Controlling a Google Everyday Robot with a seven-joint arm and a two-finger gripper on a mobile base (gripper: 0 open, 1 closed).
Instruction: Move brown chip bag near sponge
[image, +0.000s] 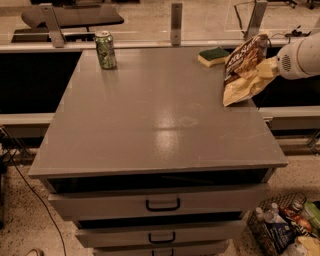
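Tool (273, 68) against brown chip bag (242, 67)

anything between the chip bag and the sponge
Nothing visible. The gripper holds the brown chip bag at the right edge of the table; only bare tabletop separates it from the sponge. The green drink can stands far left.

My landmark is the grey flat-topped drawer cabinet (165, 125). On its far left corner stands an upright green printed drink can (105, 49). Down its front are stacked grey drawers with black loop handles (163, 204), each pulled a little out. A grey metal post (176, 22) rises just behind its far edge. On the speckled floor by its near right corner sits a wire basket of bottles and packets (285, 225); a black cable (30, 185) trails on the floor to its left. My gripper (270, 67) is at its far right edge.
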